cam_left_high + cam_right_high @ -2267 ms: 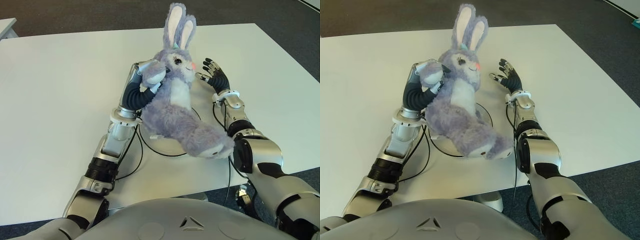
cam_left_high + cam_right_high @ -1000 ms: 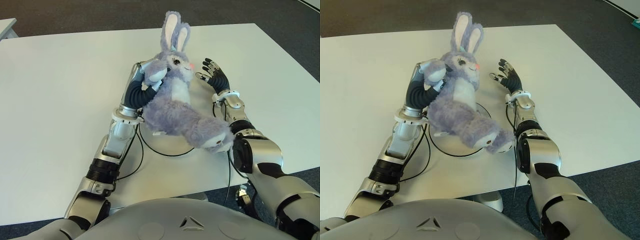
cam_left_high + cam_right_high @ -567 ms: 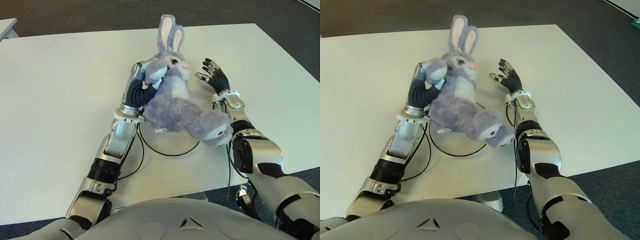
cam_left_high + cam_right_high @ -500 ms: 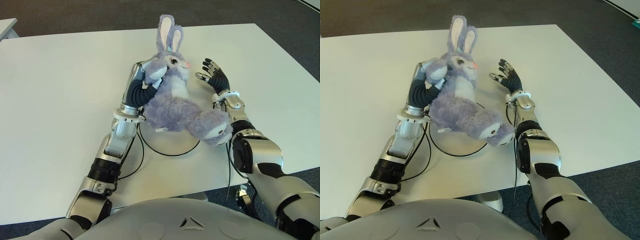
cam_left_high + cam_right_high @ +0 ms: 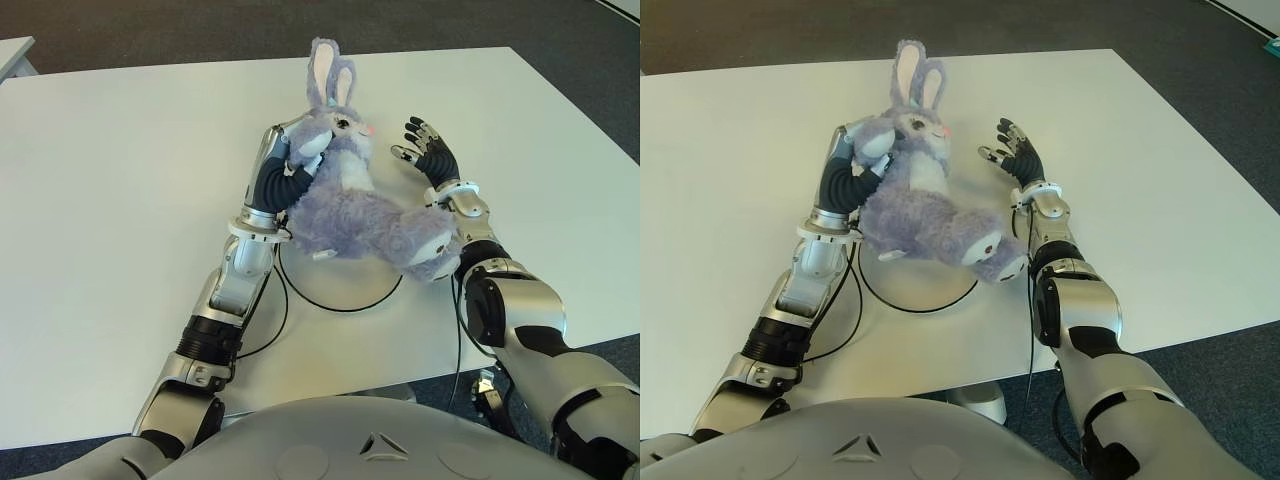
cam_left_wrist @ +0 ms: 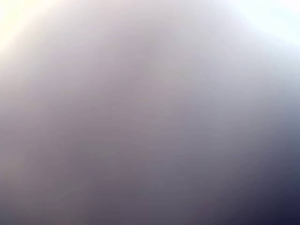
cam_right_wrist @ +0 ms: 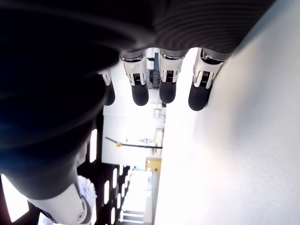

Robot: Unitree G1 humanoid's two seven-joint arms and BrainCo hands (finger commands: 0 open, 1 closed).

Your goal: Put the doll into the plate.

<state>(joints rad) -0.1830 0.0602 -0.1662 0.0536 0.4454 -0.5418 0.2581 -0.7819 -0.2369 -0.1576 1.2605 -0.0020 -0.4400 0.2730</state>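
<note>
White table (image 5: 120, 180) fills our view. Our left hand (image 5: 290, 150) curls its fingers around the purple doll (image 5: 350, 205), gripping its arm, and the doll lies tilted over the plate (image 5: 335, 290). Our right hand (image 5: 428, 155), fingers spread and empty, shows just beside the doll's right.

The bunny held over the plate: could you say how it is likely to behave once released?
The bunny, gripped by one arm in the left robot hand, sags sideways, so probably floppy. It looks plush and light. It overhangs the plate, so its legs may spill out.
</note>
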